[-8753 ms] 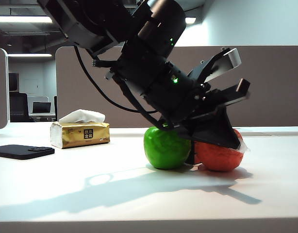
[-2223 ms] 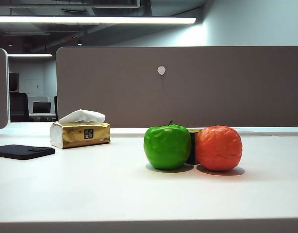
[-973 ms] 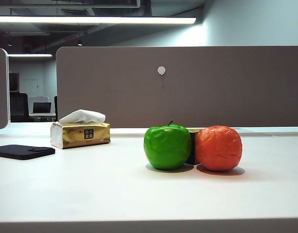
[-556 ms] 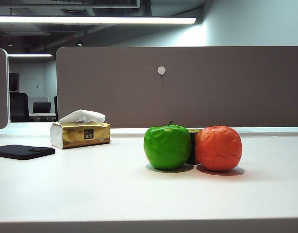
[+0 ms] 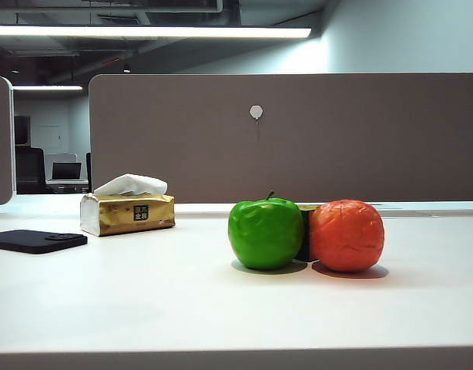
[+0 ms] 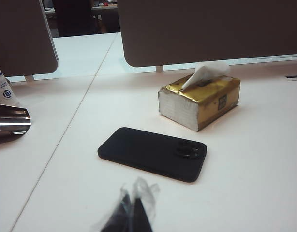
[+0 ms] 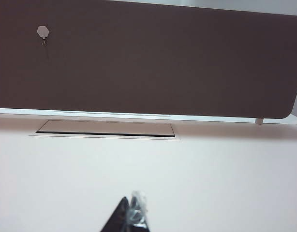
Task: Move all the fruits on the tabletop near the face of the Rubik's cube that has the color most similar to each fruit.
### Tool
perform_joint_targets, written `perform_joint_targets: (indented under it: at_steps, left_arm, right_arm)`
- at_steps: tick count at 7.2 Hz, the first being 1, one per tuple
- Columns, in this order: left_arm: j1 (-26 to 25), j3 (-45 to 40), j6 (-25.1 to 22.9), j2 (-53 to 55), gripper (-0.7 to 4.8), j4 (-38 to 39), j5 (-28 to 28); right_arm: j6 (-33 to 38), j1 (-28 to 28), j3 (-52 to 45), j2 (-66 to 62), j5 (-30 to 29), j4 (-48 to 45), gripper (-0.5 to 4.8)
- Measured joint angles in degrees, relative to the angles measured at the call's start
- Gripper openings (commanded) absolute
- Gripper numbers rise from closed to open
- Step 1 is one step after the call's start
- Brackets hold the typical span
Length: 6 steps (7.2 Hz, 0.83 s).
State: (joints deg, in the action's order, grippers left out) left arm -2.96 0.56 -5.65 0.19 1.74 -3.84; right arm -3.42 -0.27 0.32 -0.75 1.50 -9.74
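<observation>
Fruits stand side by side on the smooth white tabletop, at about 4 o'clock from the middle of the exterior view. Going from left to right, first comes a flat black phone with rounded corners, at 9 o'clock. Next is the gold foil tissue box, with a soft white tissue coming out of its top. Then the green apple, glossy and a little dimpled, with a short dark stem. Just beside it on the right, the Rubik's cube shows only as a narrow dark strip with a yellowish top; its faces are hidden between the two fruits. The orange is round, orange-red and wrinkled, and touches or almost touches the cube.

The left gripper hangs near the phone, and its dark tips, with clear film, lie pressed together. The right gripper is over bare table before a brown partition, with tips also together, holding nothing.
</observation>
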Motion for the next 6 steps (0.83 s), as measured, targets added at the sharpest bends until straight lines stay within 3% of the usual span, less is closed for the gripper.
perform_joint_targets:
  at_steps: [4, 5, 6]
  left_arm:
    - [0.0, 0.0, 2.82, 0.0, -0.05, -0.72, 0.0]
    - [0.0, 0.0, 6.62, 0.0, -0.05, -1.77, 0.02]
    - [0.0, 0.0, 6.75, 0.0, -0.05, -1.95, 0.02]
  right_arm:
    - [-0.02, 0.0, 0.02, 0.02, -0.04, -3.74, -0.01]
    - [-0.02, 0.0, 0.02, 0.02, -0.04, -4.33, 0.0]
    - [-0.02, 0.0, 0.02, 0.02, -0.04, -4.33, -0.01]
